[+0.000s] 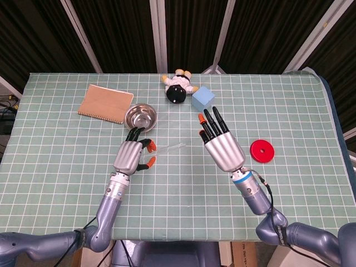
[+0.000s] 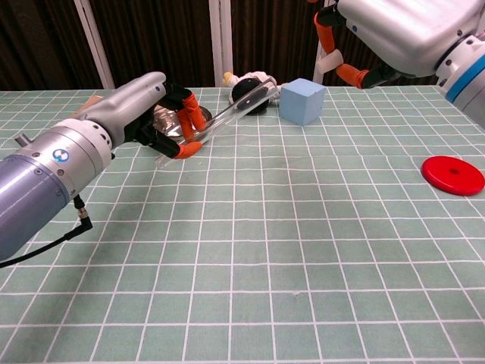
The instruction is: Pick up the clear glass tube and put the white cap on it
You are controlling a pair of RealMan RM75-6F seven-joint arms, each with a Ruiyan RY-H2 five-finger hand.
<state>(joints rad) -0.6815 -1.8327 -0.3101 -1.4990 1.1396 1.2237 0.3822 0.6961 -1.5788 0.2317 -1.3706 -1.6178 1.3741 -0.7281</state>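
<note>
Table (image 1: 67,161) with a green grid cloth carried everything. Beyond the left hand (image 1: 129,156) lay a brown notebook (image 1: 105,103) and a steel bowl (image 1: 140,115); beyond the right hand (image 1: 221,143) were a blue cube (image 1: 203,99) and a plush toy (image 1: 178,86), and to its outer side a red disc (image 1: 262,151). The left hand grasped the glass tube (image 2: 227,118) near its lower end, slanted up toward the right hand. The right hand pinched the white cap (image 2: 324,67) between thumb and finger, well apart from the tube. To cap it well, I think the tube mouth should be kept steady and the cap brought straight along the tube's axis. No writing could be read.
</note>
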